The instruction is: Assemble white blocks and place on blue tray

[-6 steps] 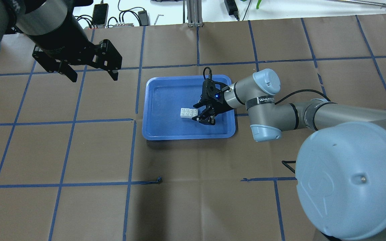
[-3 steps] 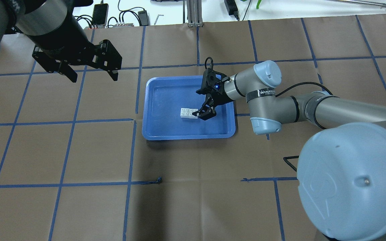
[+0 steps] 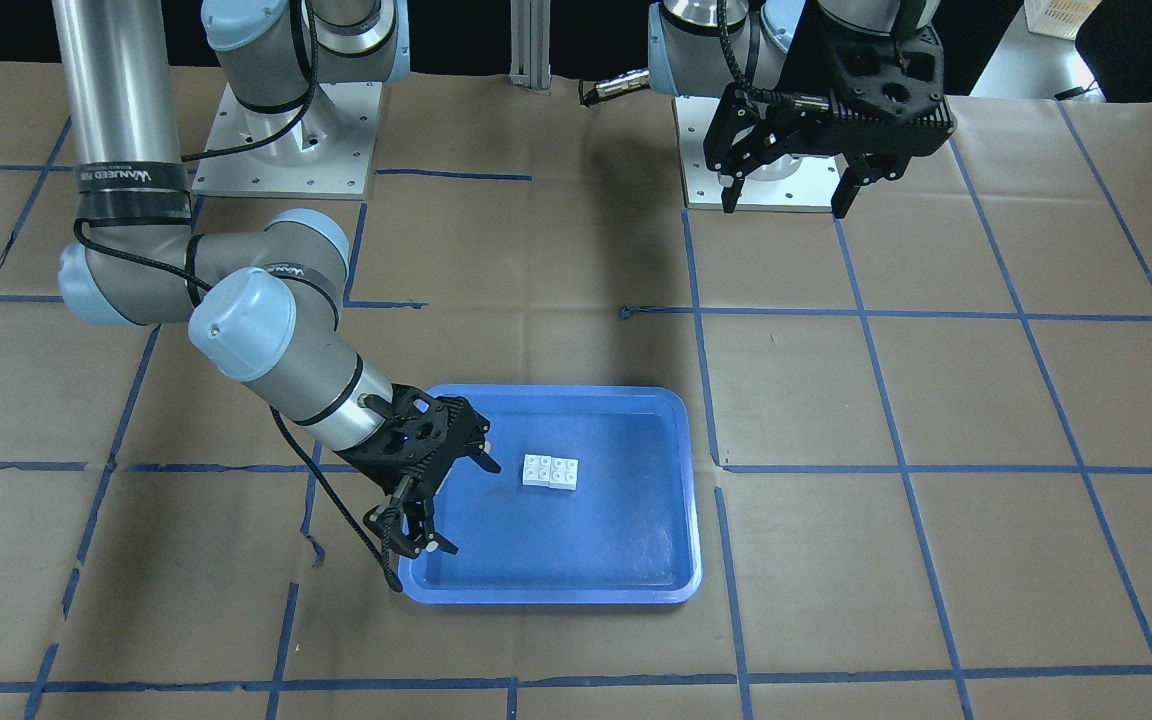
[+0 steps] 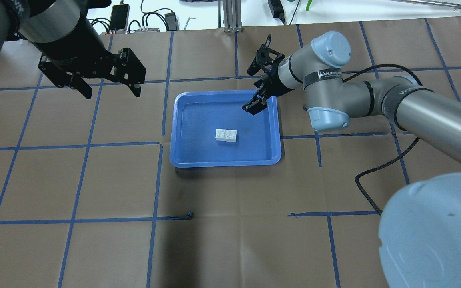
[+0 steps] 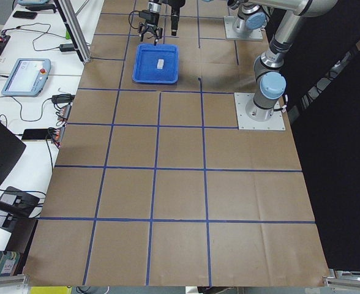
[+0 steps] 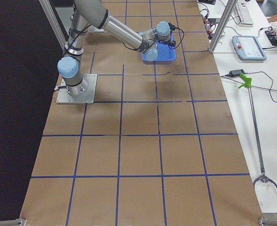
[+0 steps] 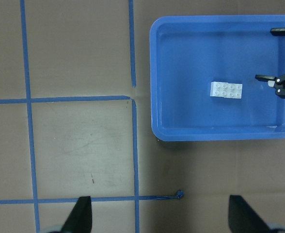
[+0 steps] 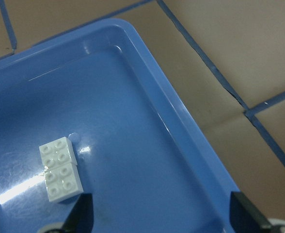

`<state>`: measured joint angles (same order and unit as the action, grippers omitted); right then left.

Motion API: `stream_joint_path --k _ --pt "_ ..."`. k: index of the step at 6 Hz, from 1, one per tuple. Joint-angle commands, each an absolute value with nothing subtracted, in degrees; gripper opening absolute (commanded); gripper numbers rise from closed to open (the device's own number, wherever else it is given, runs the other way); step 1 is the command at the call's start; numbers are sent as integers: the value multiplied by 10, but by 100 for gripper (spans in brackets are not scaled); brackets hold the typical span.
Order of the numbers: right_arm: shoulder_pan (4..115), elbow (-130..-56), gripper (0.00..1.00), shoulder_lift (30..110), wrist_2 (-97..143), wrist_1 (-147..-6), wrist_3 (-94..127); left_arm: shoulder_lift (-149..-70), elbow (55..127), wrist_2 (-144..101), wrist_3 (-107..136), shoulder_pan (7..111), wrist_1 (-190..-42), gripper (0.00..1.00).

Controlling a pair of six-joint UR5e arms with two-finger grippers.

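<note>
The white blocks [image 4: 226, 135] lie studs up, apparently joined side by side, near the middle of the blue tray [image 4: 225, 162], touching nothing else. My right gripper [image 4: 250, 91] hangs empty, jaws spread wide, over the tray's far right corner. My left gripper [image 4: 112, 94], also spread and empty, hovers well off over the table. I judge the placing done. I should retreat upward, not sweep low, lest a finger nudge the pair.

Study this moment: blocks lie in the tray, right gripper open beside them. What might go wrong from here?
The right gripper hangs open over the edge of the blue tray; a careless move might clip the rim and shift it. The white blocks show a seam, so they may not be firmly joined.
</note>
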<state>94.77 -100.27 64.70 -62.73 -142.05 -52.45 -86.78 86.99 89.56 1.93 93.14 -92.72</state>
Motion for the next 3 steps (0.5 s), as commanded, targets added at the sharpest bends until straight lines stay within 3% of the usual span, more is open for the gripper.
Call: stream_joint_path --k 1,3 --pt "922 -970 100 719 -721 -1271 -429 -867 870 896 19 932 -927 99" --pt "908 -968 100 788 -811 -1096 -250 -867 871 896 19 933 -927 99"
